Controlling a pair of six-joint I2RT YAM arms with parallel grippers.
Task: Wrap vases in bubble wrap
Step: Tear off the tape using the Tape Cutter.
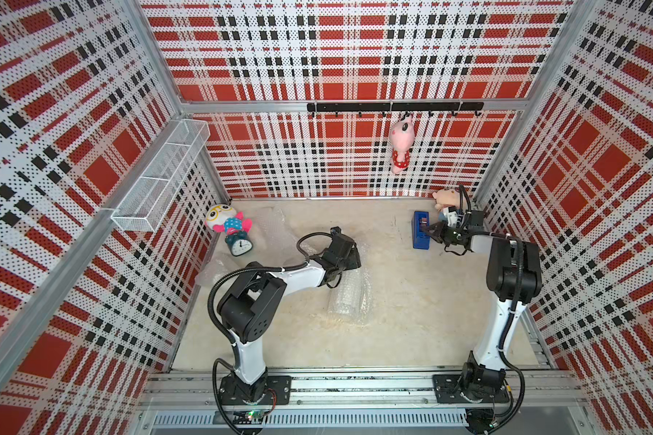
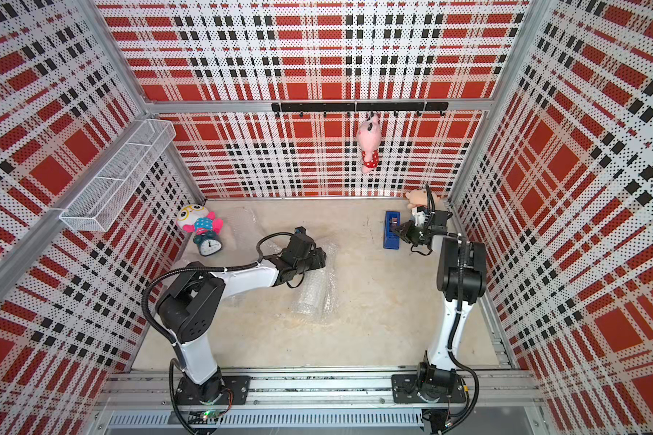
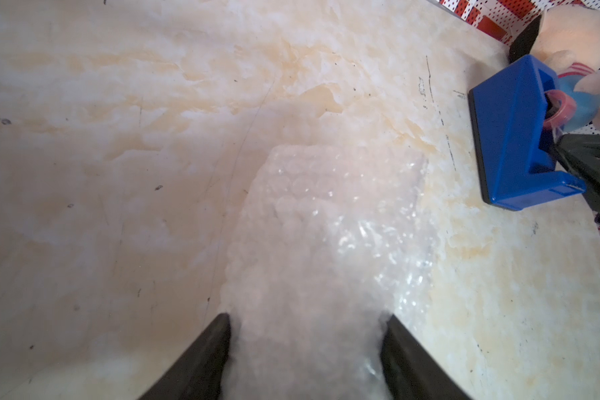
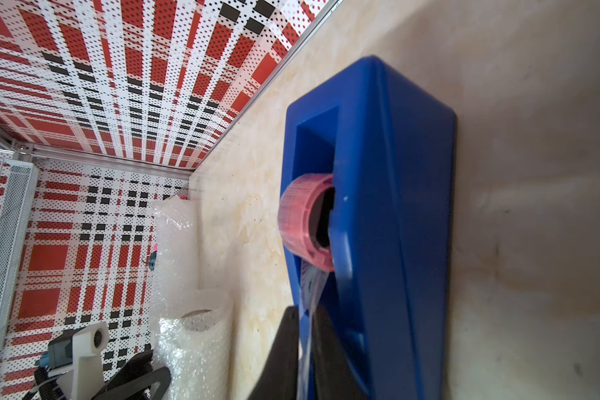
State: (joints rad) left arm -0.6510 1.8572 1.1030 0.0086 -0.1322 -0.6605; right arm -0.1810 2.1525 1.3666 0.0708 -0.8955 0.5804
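Observation:
A rolled cylinder of bubble wrap (image 1: 349, 297) (image 2: 313, 297) lies on the marble table, its open end showing in the right wrist view (image 4: 198, 313). No vases show bare; what is inside the roll is hidden. My left gripper (image 3: 309, 318) comes down on the roll's far end, with one finger pressed against each side of the roll (image 3: 326, 225). In both top views the wrist hides those fingers. My right gripper (image 1: 428, 228) (image 4: 307, 311) is at the blue tape dispenser (image 1: 420, 235) (image 4: 378, 207), shut on the clear strip of tape coming off the pink roll (image 4: 302, 221).
More loose bubble wrap (image 1: 276, 226) lies at the back left, beside a plush doll with glasses (image 1: 225, 222) and an alarm clock (image 1: 240, 246). A plush pig (image 1: 445, 199) sits in the back right corner. A pink toy (image 1: 402, 145) hangs from the hook rail. A wire basket (image 1: 159, 177) is fixed to the left wall.

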